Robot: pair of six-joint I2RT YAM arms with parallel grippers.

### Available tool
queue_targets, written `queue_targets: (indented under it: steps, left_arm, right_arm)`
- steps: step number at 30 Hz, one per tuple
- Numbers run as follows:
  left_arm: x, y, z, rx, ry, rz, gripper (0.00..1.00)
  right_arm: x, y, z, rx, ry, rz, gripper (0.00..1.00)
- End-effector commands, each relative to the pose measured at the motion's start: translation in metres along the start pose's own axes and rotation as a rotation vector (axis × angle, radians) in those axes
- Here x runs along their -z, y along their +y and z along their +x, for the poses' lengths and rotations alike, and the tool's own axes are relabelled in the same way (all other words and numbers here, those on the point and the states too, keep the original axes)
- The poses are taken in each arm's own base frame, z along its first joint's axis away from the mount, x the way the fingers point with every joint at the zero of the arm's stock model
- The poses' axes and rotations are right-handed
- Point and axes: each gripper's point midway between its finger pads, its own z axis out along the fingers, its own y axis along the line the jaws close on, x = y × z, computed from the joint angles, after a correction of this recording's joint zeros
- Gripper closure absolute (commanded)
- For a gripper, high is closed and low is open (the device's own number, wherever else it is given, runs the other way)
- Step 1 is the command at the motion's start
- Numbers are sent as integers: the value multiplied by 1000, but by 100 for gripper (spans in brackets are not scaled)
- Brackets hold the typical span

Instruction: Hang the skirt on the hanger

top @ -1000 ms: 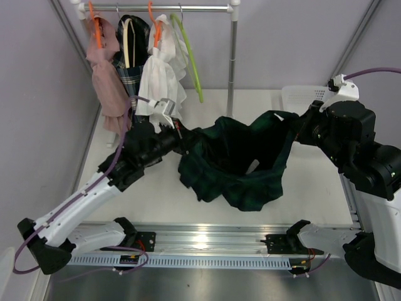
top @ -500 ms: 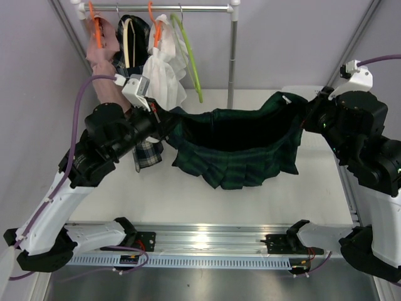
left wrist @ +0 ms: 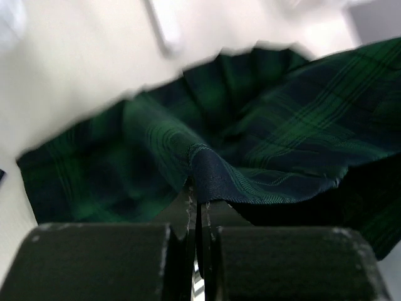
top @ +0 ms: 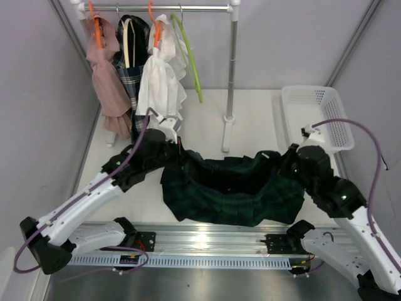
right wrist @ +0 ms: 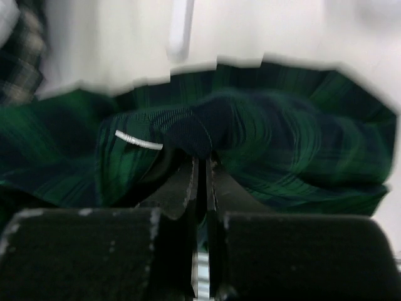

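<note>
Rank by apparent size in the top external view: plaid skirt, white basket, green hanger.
1. plaid skirt, clearly largest
2. white basket
3. green hanger, a thin loop, smallest

Dark green and navy tartan skirt [top: 232, 194]; lime-green hanger [top: 192, 63]; orange hangers [top: 96, 31]; dusty-pink garment [top: 105, 75]; white blouse [top: 160, 81]; white basket [top: 313, 110]; off-white table [top: 207, 119]; silver rail [top: 188, 8].

Bright, even overhead light; both wrist views motion-blurred.
</note>
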Motion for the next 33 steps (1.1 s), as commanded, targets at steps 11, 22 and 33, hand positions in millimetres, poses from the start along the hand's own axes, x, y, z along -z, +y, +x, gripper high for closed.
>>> queue_targets:
  steps: [11,22,33]
  left_arm:
    - [-63,10,67,-27,180,73,100]
    - [-63,4,71,-66,199,123,100]
    - [-64,10,78,-76,220,102,100]
  right_arm:
    - [-23,-28,87,-283,20,-41,63]
    - [-30,-9,65,-71,59,-57,27]
    - [-51,-18,61,88,140,73,33]
